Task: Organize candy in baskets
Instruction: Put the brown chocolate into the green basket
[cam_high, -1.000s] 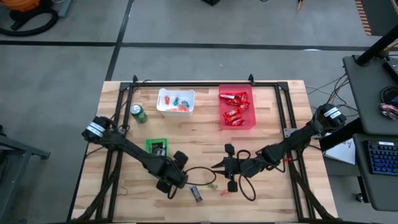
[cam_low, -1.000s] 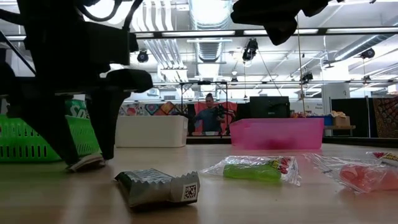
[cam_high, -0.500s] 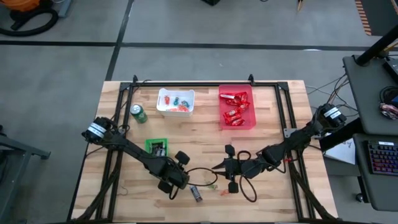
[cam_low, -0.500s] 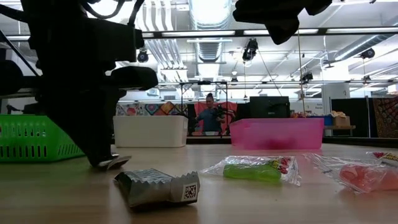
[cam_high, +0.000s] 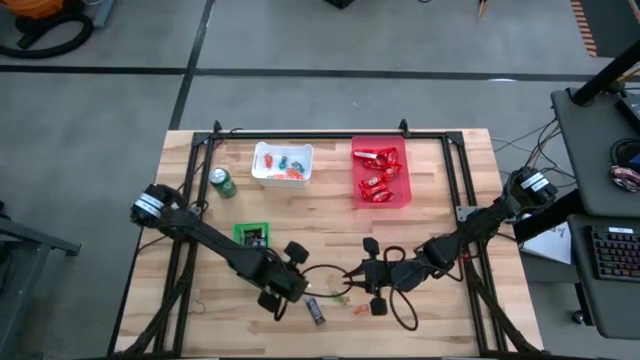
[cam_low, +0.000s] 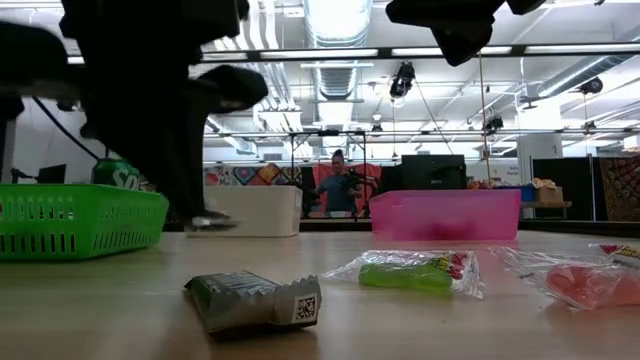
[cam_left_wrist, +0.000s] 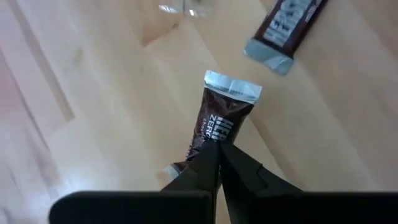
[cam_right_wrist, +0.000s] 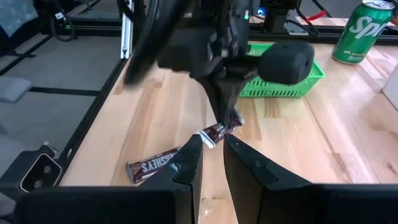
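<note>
My left gripper (cam_left_wrist: 217, 146) is shut on a dark mini bar (cam_left_wrist: 227, 109) of candy and holds it above the table's near middle (cam_high: 303, 292). A second dark bar with silver ends (cam_low: 255, 300) lies flat on the wood just below. My right gripper (cam_right_wrist: 212, 146) hovers to its right, pointing at the left gripper, its fingers a little apart around nothing. A green piece (cam_low: 410, 272) and an orange piece (cam_low: 590, 285) lie near it. The green basket (cam_high: 252, 236), white basket (cam_high: 283, 163) and red basket (cam_high: 380, 172) stand farther back. My left gripper pinches the dark mini bar between its two fingers across the bar's body (cam_left_wrist: 214, 140). The silver crimped end (cam_left_wrist: 233, 87) sticks out past the fingertips. The fingers come from above, slanting down. The bar hangs tilted and clear of the table (cam_right_wrist: 221, 130).
A green drink can (cam_high: 222, 183) stands left of the white basket. The black frame rails (cam_high: 310, 135) run along the table's far and side edges. A loose cable loops on the wood by my right gripper (cam_high: 400, 305). A person shows far behind the table (cam_low: 338, 185).
My left gripper has shut on the dark mini bar that lay between its open fingers on the table. It has then risen, lifting the bar clear of the wood. The other bar stays where it lay.
</note>
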